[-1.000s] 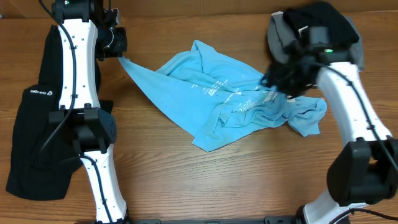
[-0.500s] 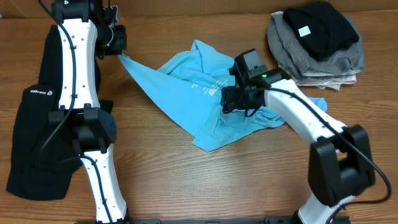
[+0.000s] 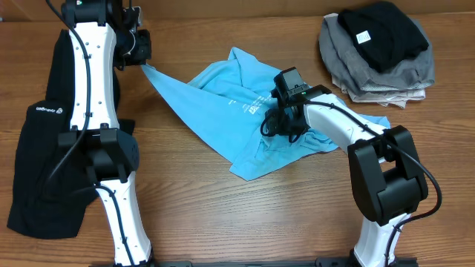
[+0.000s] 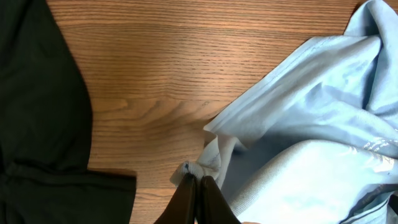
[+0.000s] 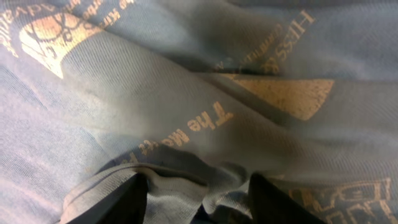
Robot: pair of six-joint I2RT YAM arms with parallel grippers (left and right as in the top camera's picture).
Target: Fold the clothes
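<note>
— How is the left claw [image 4: 196,180]?
— Clenched on a bunched corner of the light blue T-shirt [image 3: 223,111], with cloth pinched right at its tips. From there the shirt runs away in a taut strip, then spreads crumpled over the wooden table [image 3: 260,215].
— And the black garment [image 3: 44,170]?
— On that claw's other side, lying flat under the left arm, with bare wood between it and the blue cloth.
— The right claw [image 5: 199,196]?
— Released. Its fingers [image 5: 130,199] stand apart, down on the shirt's middle, straddling a raised fold, with lettering just ahead of them. Well beyond it sits a pile of folded grey and black clothes [image 3: 378,52].
</note>
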